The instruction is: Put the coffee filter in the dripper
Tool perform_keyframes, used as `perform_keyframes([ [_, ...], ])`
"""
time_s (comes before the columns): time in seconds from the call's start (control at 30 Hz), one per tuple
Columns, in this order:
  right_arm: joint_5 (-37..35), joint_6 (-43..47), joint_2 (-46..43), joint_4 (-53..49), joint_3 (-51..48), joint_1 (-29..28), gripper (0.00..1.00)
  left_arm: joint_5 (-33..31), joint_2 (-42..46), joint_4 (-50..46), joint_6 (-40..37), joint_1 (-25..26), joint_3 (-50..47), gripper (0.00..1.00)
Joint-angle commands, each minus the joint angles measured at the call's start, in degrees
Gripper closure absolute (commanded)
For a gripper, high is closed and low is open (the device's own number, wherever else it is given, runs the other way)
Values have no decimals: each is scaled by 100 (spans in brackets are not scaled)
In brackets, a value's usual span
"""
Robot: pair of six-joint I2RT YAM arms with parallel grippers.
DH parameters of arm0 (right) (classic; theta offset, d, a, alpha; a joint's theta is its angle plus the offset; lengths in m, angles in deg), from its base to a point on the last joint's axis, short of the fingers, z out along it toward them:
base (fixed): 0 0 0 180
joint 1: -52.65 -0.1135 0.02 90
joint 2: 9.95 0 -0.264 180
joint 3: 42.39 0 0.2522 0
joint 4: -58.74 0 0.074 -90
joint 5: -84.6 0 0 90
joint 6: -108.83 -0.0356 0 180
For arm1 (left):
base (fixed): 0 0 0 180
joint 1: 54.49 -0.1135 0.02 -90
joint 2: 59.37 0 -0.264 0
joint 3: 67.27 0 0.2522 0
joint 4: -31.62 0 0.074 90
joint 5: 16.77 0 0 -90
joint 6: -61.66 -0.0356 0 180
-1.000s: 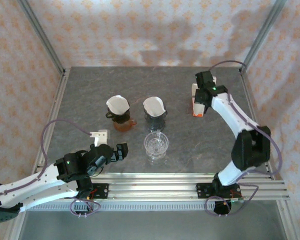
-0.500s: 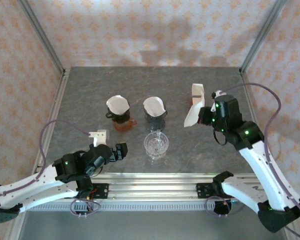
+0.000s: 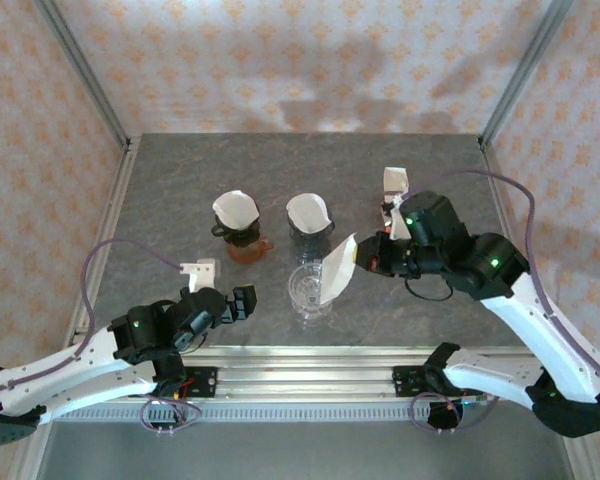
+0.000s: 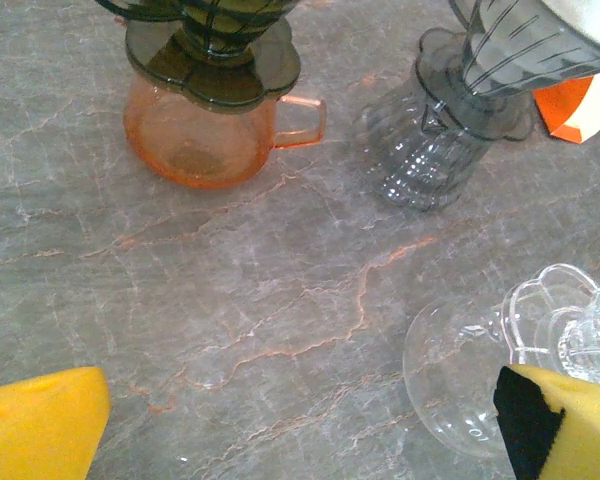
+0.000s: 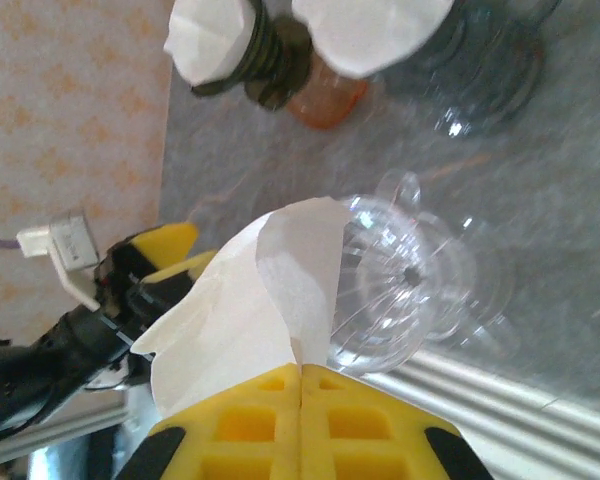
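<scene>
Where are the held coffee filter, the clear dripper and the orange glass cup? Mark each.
coffee filter [image 5: 245,310], right wrist view, middle of the paper.
clear dripper [image 3: 307,292], top external view, its bowl.
orange glass cup [image 4: 195,145], left wrist view, its front wall.

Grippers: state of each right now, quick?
Left gripper: open, nothing between its fingers.
Right gripper: closed, holding the coffee filter.
</scene>
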Motion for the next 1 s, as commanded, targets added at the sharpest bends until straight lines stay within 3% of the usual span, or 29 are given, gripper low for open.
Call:
perform_keyframes([
  [0.0,262,-895,91,96,-71,-215,100,-70,-6,98,-105,-39,225,0],
  [0.27,252,-1209,489,179,-255,-244,100,-32,-56,101,-271,-44,473,0],
  [0.47,136,-970,885,-329,-24,-247,100,112,-99,170,-478,-43,751,0],
  [0.97,-385,-465,1959,-682,434,-240,100,1625,-1049,1528,-835,-106,963,0],
])
